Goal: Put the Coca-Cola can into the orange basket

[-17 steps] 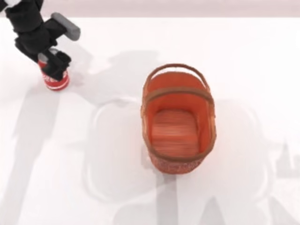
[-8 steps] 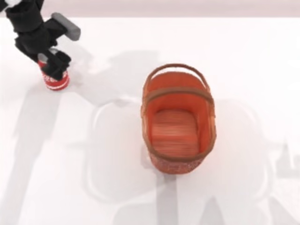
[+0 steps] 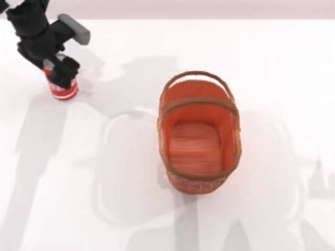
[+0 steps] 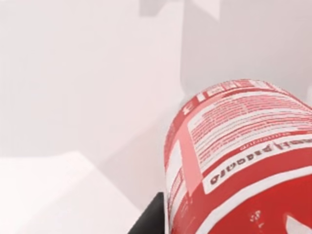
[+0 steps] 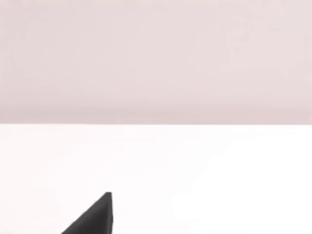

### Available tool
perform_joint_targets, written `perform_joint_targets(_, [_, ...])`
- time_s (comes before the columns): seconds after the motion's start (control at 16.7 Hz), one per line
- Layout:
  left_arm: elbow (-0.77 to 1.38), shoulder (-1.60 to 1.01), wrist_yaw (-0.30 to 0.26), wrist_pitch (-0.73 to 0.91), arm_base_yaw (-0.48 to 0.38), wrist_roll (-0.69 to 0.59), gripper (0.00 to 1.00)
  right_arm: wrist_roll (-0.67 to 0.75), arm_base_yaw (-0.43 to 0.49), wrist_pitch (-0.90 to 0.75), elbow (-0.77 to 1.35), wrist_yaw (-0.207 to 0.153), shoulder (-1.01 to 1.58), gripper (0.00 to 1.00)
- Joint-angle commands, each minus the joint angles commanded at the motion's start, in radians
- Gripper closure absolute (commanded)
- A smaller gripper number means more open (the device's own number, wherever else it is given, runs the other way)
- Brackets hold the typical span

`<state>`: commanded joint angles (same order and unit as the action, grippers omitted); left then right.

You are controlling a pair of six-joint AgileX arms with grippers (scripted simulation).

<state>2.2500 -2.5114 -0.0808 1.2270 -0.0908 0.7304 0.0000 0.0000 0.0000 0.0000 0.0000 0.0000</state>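
Coca-Cola can [image 3: 63, 89] is standing upright at the far left of the bench [image 3: 104, 198], and the left tool [image 3: 58, 70] is sitting over its top, clenching it between the fingers. In the left wrist view, the red label of the can [image 4: 243, 161] is filling the lower right corner of the frame beside one dark finger [image 4: 151, 219]. Orange basket [image 3: 198, 133] is resting well apart to the right, near the bench centre, handle arching across it. Right tool is showing only a dark tip [image 5: 92, 219]; its state cannot be told.
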Motion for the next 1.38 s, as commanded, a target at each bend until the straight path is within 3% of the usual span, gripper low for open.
perform_joint_targets(0.18, [-0.052, 0.022, -0.066, -0.094, -0.014, -0.037, 1.0, 0.0, 0.0, 0.0, 0.0, 0.0, 0.0, 0.0])
perform_joint_targets(0.36, [-0.148, 0.063, -0.189, -0.284, -0.04, -0.105, 1.0, 0.0, 0.0, 0.0, 0.0, 0.0, 0.0, 0.0])
perform_joint_targets(1.08, [-0.742, 0.365, -0.905, -1.514, -0.189, -0.529, 1.0, 0.0, 0.0, 0.0, 0.0, 0.0, 0.0, 0.0])
perform_joint_targets(1.38, [-0.932, 0.483, -1.123, -1.839, -0.233, -0.656, 1.0, 0.0, 0.0, 0.0, 0.0, 0.0, 0.0, 0.0])
